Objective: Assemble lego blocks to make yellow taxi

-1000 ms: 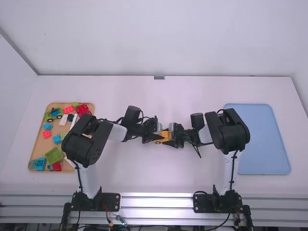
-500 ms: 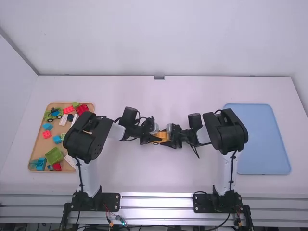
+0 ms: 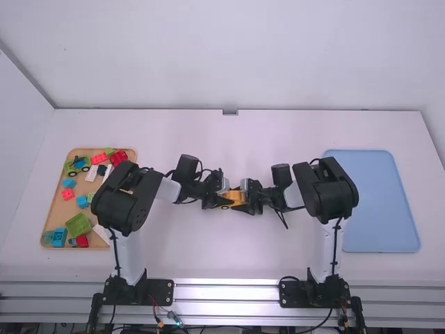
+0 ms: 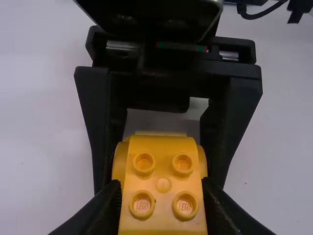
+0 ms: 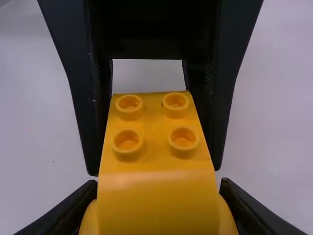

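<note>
The left gripper (image 3: 224,200) is closed on one end of the yellow car (image 3: 235,197). In the left wrist view, its two black fingers (image 4: 105,208) press on the two sides of the car, with four round bumps on top between them. The right gripper (image 3: 246,200) is closed on the other end, and its fingers squeeze the round sides. The two grippers face each other, and the car fills the little space between them.

The car is over the middle of the white table (image 3: 208,257), about halfway from the far edge to the near edge. I can't tell if it touches the table.

By the left edge of the table is a wooden tray (image 3: 53,221) full of blocks. A green toy car (image 3: 76,165) sits in its far left corner. A red block (image 3: 119,158) is by the far right corner. Near the tray's near edge are a big green block (image 3: 78,225), a blue block (image 3: 60,237) and a small red block (image 3: 82,241). The left arm hides a bit of the tray's right side.

A flat blue mat (image 3: 381,202) lies near the right edge of the table.
</note>
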Tool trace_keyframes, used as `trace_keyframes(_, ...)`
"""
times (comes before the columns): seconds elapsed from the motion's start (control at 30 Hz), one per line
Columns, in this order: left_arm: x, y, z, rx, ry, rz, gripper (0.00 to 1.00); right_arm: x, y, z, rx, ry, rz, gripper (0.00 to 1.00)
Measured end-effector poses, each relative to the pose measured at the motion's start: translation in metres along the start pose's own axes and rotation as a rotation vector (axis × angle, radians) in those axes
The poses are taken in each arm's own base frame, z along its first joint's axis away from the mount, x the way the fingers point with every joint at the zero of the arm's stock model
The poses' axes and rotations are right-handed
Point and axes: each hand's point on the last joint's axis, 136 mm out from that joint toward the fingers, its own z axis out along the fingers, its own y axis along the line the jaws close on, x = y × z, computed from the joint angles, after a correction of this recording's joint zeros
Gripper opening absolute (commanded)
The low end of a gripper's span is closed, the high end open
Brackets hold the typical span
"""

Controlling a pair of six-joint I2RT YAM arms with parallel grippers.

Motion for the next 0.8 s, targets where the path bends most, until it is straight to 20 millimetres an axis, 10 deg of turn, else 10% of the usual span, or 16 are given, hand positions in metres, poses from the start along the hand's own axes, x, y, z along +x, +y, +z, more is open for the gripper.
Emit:
trace_keyframes(0.17, -0.002, 0.002, -0.008, -0.023, 0.027, -0.019, 0.56, 0.000, 0.000, 0.000, 0.000, 0.000, 0.001, 0.55)
trace_keyframes(0.3, -0.013, 0.011, -0.032, -0.083, 0.050, -0.031, 0.99, 0.000, 0.000, 0.000, 0.000, 0.001, 0.001, 0.55)
trace_keyframes(0.8, -0.040, 0.072, -0.200, -0.544, 0.018, -0.203, 0.99, -0.002, -0.026, -0.023, 0.117, 0.036, 0.141, 0.57)
